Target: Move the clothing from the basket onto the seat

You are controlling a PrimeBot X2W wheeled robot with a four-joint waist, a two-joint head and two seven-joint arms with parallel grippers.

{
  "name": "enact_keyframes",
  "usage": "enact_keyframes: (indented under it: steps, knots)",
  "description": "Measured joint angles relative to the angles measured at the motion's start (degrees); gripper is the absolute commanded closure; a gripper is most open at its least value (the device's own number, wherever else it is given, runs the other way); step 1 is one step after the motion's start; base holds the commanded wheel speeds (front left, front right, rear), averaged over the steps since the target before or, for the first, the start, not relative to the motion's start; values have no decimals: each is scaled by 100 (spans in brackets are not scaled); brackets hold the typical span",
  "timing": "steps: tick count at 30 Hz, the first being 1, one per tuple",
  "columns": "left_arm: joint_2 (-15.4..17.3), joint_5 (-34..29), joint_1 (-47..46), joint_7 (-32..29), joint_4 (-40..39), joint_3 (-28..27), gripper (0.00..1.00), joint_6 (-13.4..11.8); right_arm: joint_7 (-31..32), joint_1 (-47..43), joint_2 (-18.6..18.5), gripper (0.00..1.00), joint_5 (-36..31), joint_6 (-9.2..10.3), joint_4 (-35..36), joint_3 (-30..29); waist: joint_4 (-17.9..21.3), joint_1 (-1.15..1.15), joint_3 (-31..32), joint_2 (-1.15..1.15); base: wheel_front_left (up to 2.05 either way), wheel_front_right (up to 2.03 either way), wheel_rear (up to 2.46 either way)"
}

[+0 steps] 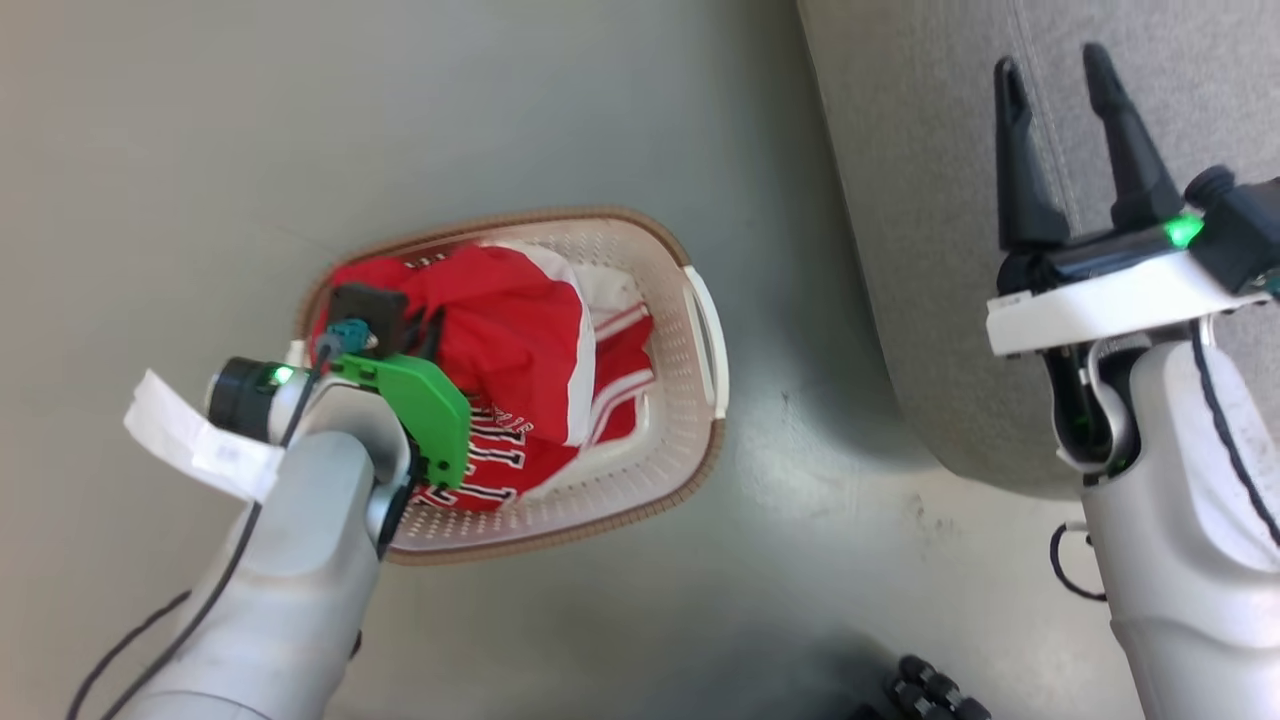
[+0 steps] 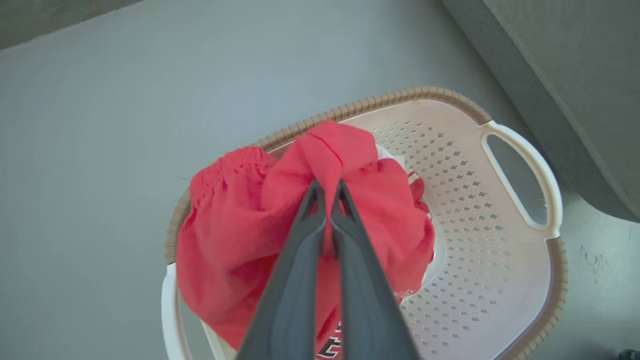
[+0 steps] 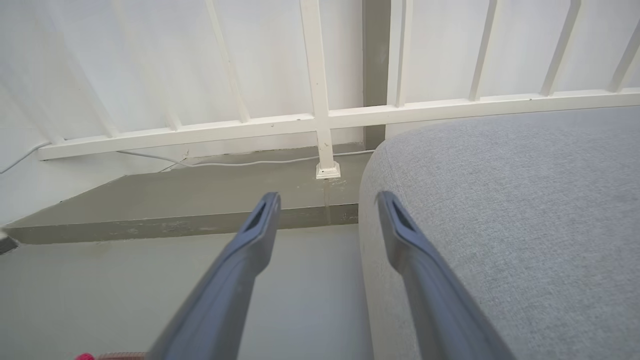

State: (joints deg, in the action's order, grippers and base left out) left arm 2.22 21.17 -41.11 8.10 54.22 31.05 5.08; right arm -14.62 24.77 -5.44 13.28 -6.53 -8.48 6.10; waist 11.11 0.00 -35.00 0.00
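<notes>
Left gripper (image 2: 327, 189): fingers closed together, clamped on a raised fold of the red clothing (image 1: 520, 330). The clothing is bunched inside the basket (image 1: 670, 400), with black-and-white numerals showing near the left arm. The basket stands on the floor (image 1: 200, 150), near the seat (image 1: 900, 250) but not touching it. Right gripper (image 1: 1050, 60): fingers spread apart, holding nothing, above the edge of the seat.

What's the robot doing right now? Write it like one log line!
left gripper: shut on clothing | clothing: in basket | right gripper: open near seat
</notes>
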Motion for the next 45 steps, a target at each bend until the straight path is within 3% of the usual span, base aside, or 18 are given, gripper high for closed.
enact_keyframes:
  steps: [17,45]
  knots:
    - [-9,737,627,561,-1029,389,100,94,1,-716,-43,0,-29,-4,-463,190,-499,0,1281,0,0,0,0]
    - [55,721,1340,628,-3070,372,100,94,1,-1778,20,0,29,-53,-848,744,-1037,0,3209,0,0,0,0]
